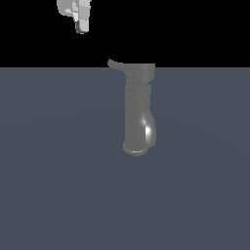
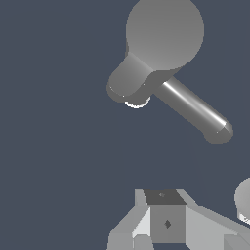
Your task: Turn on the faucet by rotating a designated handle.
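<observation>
We see the handle (image 1: 116, 64) jutting sideways from the cap of the faucet (image 1: 140, 110) toward the exterior view's left, below our tool (image 1: 80, 27), whose spread we cannot tell.

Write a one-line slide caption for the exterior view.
Panda gripper hangs above and to the exterior view's left of the faucet, clear of its curved handle.

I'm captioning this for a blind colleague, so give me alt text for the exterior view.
A glossy grey faucet stands upright on a flat dark blue-grey surface, its thin curved handle sticking out from the wide cap toward the exterior view's left. The robot's pale pincer hangs above and further left, touching nothing, against a black background.
</observation>
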`<control>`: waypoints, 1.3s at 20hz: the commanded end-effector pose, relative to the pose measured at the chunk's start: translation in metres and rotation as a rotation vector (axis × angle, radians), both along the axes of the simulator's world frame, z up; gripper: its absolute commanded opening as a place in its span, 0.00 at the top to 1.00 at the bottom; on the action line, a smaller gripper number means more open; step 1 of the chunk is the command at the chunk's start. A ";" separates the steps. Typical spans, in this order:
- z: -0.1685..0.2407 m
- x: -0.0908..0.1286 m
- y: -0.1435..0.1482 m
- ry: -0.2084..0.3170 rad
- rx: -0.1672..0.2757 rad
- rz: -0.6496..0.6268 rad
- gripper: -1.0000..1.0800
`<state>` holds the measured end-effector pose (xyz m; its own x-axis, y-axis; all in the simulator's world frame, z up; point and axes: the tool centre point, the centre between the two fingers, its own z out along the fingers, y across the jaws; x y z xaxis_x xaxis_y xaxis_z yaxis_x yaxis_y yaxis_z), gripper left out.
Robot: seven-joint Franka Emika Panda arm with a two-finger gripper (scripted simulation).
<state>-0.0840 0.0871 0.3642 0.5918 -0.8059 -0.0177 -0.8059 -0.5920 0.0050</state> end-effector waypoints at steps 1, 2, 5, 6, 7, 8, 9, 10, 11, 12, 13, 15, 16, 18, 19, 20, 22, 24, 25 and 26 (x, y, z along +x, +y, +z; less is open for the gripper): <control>-0.007 0.013 -0.001 -0.001 -0.001 -0.062 1.00; -0.009 0.018 -0.002 -0.002 -0.001 -0.086 1.00; -0.017 0.033 -0.006 -0.003 -0.002 -0.159 1.00; -0.020 0.038 -0.007 -0.003 -0.003 -0.183 1.00; -0.023 0.043 -0.009 -0.004 -0.003 -0.208 1.00; -0.025 0.048 -0.011 -0.004 -0.004 -0.233 1.00; -0.028 0.053 -0.013 -0.005 -0.005 -0.258 1.00; -0.031 0.058 -0.015 -0.005 -0.005 -0.283 1.00; -0.033 0.063 -0.017 -0.005 -0.006 -0.308 1.00; -0.036 0.068 -0.019 -0.006 -0.007 -0.334 1.00; -0.039 0.073 -0.022 -0.006 -0.007 -0.359 1.00; -0.044 0.082 -0.027 -0.007 -0.009 -0.411 1.00; -0.047 0.087 -0.030 -0.007 -0.010 -0.435 1.00; -0.051 0.095 -0.035 -0.008 -0.011 -0.480 1.00; -0.054 0.098 -0.038 -0.008 -0.012 -0.500 1.00; -0.056 0.102 -0.041 -0.009 -0.013 -0.520 1.00; -0.059 0.108 -0.046 -0.009 -0.014 -0.556 1.00; -0.062 0.113 -0.050 -0.010 -0.015 -0.588 1.00; -0.064 0.115 -0.052 -0.010 -0.015 -0.602 1.00; -0.065 0.117 -0.054 -0.010 -0.015 -0.614 1.00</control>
